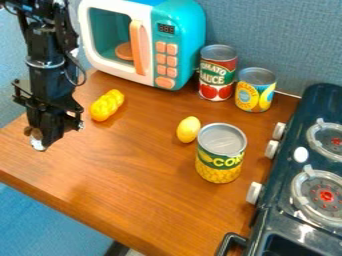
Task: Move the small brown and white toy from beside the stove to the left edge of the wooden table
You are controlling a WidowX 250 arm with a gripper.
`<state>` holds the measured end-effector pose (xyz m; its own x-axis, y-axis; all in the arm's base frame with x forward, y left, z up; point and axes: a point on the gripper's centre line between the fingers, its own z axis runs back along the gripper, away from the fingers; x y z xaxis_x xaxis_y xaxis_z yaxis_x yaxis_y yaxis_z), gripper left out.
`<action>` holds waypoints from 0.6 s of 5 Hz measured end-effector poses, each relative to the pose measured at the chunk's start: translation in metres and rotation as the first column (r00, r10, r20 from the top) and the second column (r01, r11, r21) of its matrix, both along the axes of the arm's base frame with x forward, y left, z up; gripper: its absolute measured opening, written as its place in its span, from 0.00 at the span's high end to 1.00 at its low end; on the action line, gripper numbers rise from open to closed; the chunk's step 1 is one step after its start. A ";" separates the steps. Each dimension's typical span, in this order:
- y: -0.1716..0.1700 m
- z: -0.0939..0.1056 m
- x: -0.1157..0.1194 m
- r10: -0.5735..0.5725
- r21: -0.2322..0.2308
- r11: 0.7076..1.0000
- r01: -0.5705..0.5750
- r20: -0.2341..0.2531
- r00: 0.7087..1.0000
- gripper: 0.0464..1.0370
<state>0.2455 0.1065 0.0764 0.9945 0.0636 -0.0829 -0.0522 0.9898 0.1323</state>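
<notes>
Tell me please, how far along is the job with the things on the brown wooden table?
Nothing looks clearly finished: the bumpy yellow toy and the smooth yellow oval toy lie apart on the brown wooden table. Something small and pale shows at the black gripper; I cannot tell if it is held. Handling of both toys is possibly left, as neither touches the gripper.

Blue-grey wall (287, 40), woven look, behind a brown wood-grain table (133, 185); thin pale line (287, 94) at the wall's foot, right side. Flat blue surface (40, 225) below the table's front edge (floor or panel, can't tell). Soft sheen on the wood, faint shadows
</notes>
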 end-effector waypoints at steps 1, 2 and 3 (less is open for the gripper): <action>0.027 -0.008 0.009 0.089 -0.034 0.995 -0.089 0.010 0.996 0.88; 0.041 -0.023 0.011 0.118 -0.027 0.992 -0.120 -0.046 0.992 0.88; 0.060 -0.035 0.011 0.140 -0.007 0.990 -0.141 -0.082 0.987 0.88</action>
<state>0.2563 0.1662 0.0409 0.9657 0.2008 -0.1649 -0.1807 0.9750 0.1293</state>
